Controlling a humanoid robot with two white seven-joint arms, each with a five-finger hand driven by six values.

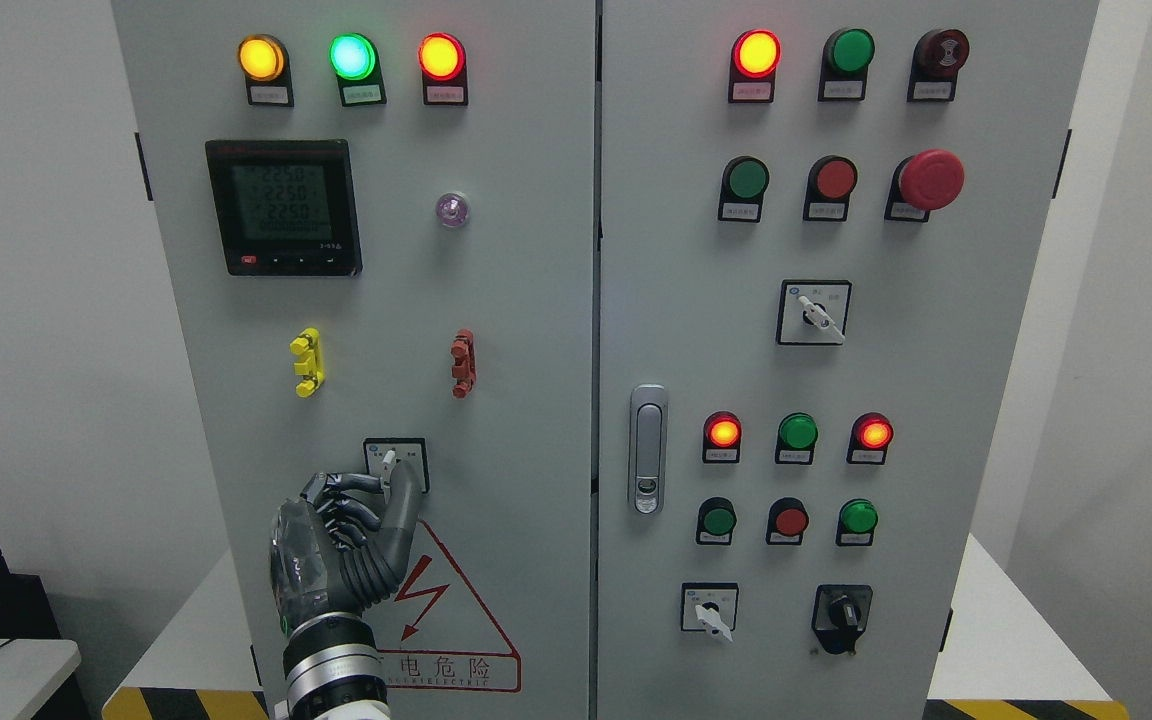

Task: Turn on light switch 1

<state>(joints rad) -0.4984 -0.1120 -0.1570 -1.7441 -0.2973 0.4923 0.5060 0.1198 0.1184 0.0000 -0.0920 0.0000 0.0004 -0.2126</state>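
The left hand [351, 520] reaches up to the small switch [394, 465] low on the left door [516, 300] of the grey cabinet. Its fingers [388, 487] pinch the white knob, just above the red lightning sign [441, 610].

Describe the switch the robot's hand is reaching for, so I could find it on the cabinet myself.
Start at the left cabinet door, below the black digital meter and the yellow and red clips. Just above the red lightning warning triangle sits a small square rotary switch, with the left hand at it. It is that door's only knob switch.
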